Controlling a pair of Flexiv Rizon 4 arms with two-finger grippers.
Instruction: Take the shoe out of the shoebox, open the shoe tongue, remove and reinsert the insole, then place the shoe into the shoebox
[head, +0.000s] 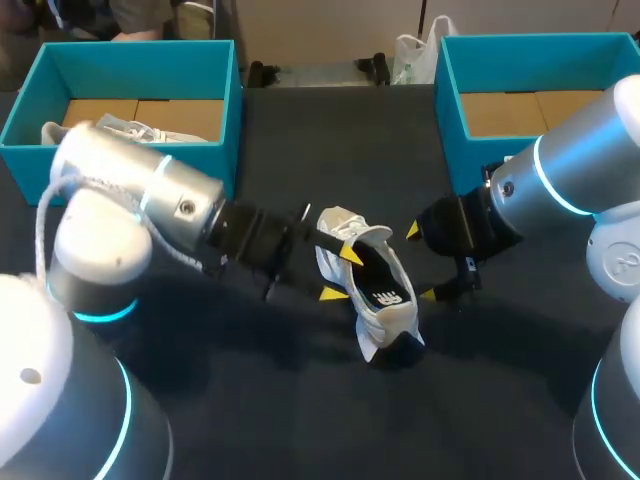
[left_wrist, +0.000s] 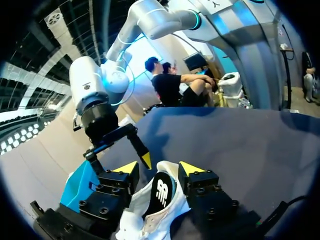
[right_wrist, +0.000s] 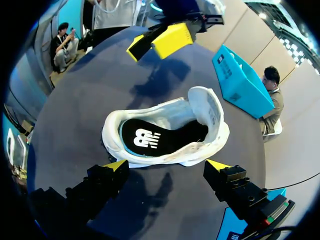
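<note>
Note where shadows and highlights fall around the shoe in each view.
Head view: bright sheen on the left arm, soft shadow on the table beneath it. Right wrist view: the left claw throws a shadow beyond the shoe. Left wrist view: table darker beneath right claw.

A dark, matte table (head: 300, 420) spreads wide under even light, with soft shadows lying across it.

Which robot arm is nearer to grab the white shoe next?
Probably left. The white, black-insoled shoe lies between the open yellow-tipped fingers of the left gripper. The right gripper is open too, but the shoe lies ahead of it, with bare dark table between.
</note>
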